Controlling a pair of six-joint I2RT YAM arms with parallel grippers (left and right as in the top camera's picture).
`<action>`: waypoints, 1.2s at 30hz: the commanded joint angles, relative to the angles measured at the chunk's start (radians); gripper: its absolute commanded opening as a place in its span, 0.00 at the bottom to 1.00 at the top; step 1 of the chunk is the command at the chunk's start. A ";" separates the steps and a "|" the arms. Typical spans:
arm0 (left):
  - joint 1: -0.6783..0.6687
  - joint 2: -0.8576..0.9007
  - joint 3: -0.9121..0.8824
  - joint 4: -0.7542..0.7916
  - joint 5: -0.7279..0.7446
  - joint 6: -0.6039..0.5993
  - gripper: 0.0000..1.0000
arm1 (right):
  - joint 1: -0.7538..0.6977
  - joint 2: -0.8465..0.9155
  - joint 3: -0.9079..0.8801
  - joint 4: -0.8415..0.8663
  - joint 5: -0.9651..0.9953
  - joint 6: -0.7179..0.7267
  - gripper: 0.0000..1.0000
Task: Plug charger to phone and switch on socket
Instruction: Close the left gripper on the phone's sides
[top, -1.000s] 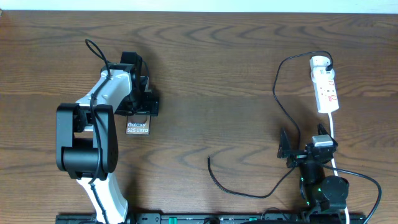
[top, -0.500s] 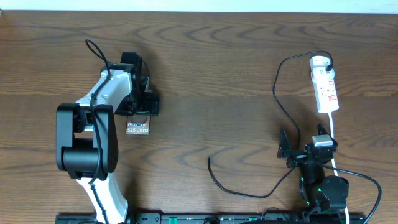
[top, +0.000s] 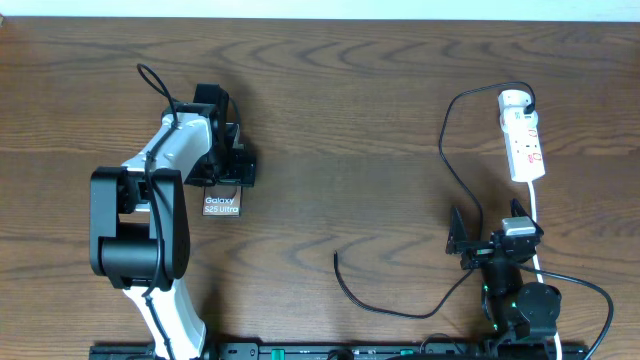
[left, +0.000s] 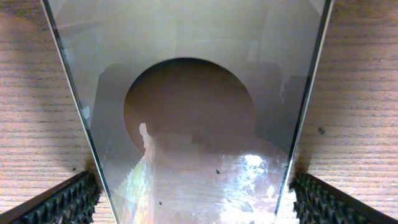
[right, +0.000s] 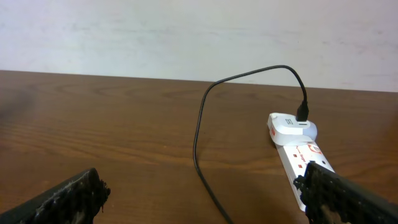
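Overhead, dark phone (top: 221, 205), white lettering "Galaxy S25 Ultra"

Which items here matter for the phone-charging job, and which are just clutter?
Job:
- slim dark phone slab with "Galaxy" lettering
- thin black charger cable
- white power strip with red switch marks

Lying about:
- nothing loose; only the brown wooden table and the strip's thick white cord

White lettering "Galaxy S25 Ultra" on the phone (top: 221, 206), socket (top: 523, 146) markings red, unreadable
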 joint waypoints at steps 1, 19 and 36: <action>-0.004 0.066 -0.059 -0.001 0.089 -0.001 0.98 | 0.005 -0.006 -0.001 -0.005 -0.005 -0.012 0.99; -0.004 0.066 -0.059 -0.001 0.089 -0.001 0.91 | 0.005 -0.006 -0.001 -0.005 -0.005 -0.012 0.99; -0.004 0.066 -0.059 -0.001 0.089 -0.001 0.82 | 0.005 -0.006 -0.001 -0.005 -0.005 -0.012 0.99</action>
